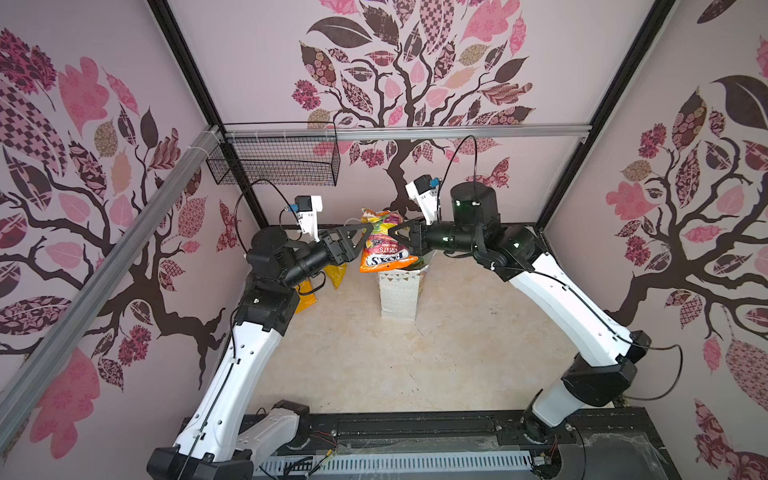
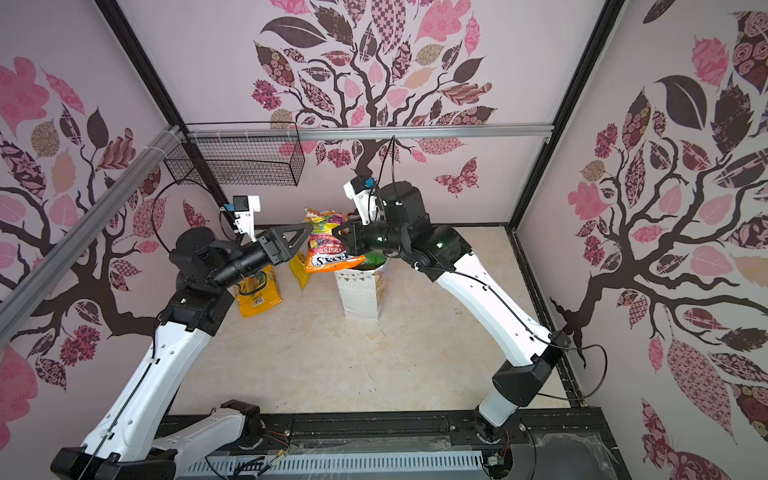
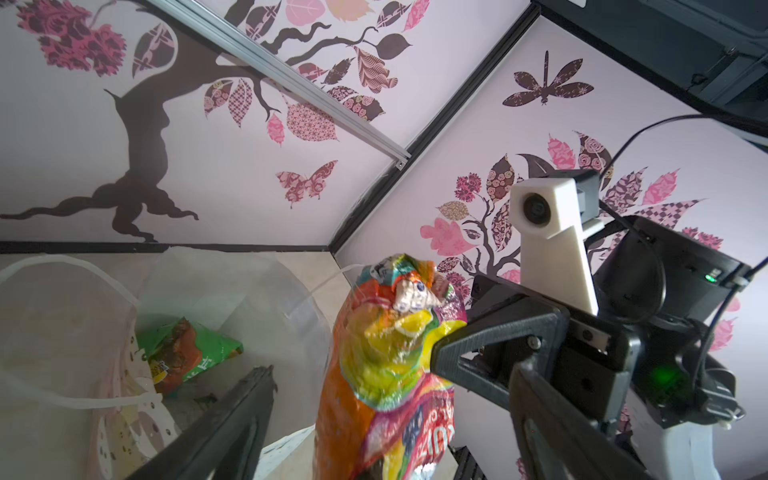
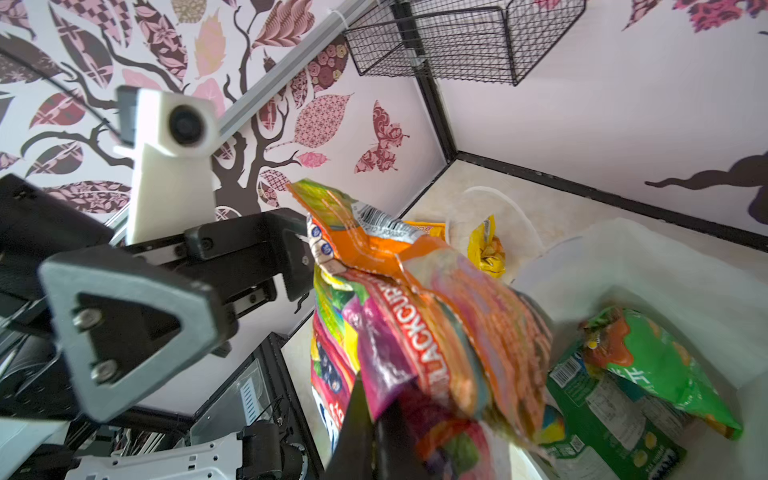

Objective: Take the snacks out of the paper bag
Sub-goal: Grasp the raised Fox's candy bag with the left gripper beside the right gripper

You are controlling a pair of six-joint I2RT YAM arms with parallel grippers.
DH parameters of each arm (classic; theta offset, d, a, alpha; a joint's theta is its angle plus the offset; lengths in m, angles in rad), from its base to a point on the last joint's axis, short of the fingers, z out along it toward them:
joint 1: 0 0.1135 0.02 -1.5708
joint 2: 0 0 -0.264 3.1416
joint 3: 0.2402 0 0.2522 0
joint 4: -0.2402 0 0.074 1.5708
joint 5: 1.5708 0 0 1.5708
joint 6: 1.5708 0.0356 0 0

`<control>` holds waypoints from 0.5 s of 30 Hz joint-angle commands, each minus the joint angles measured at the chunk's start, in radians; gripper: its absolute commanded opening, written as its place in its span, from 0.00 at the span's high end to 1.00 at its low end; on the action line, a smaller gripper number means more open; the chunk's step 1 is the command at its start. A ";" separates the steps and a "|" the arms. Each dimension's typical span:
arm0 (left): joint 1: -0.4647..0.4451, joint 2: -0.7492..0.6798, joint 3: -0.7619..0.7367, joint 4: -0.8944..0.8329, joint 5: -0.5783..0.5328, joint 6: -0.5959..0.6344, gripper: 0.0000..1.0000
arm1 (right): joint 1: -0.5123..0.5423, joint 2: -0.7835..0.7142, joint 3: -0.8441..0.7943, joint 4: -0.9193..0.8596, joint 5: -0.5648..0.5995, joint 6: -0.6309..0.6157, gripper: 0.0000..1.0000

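Pale pink walls (image 1: 257,75) printed with dark trees are enclosing a beige table (image 1: 415,365), and a black wire basket (image 1: 278,160) is hanging on the far wall at the left. Toward the far middle of the table, the white paper bag (image 1: 398,295) is standing upright with its mouth open. The right gripper (image 1: 395,233) is clamping the right edge of an orange packet (image 1: 384,253) and holding it in the air just above the bag's mouth. The left gripper (image 1: 365,237) is reaching in from the left, its fingers spread wide on either side of that packet; whether they are touching it is unclear. A green packet (image 4: 648,365) is lying inside the bag. A yellow packet (image 2: 257,293) and a smaller yellow packet (image 2: 300,270) are resting on the table left of the bag.
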 commanded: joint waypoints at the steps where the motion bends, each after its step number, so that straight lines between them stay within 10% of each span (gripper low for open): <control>1: 0.004 0.013 -0.032 0.078 0.043 -0.066 0.17 | 0.027 -0.068 0.010 0.076 -0.029 -0.035 1.00; 10: 0.004 0.001 -0.065 0.110 0.067 -0.068 0.53 | 0.037 -0.053 0.008 0.073 -0.017 -0.033 0.98; 15: 0.003 -0.006 -0.065 0.108 0.054 -0.068 0.72 | 0.038 -0.051 0.004 0.075 0.002 -0.039 0.72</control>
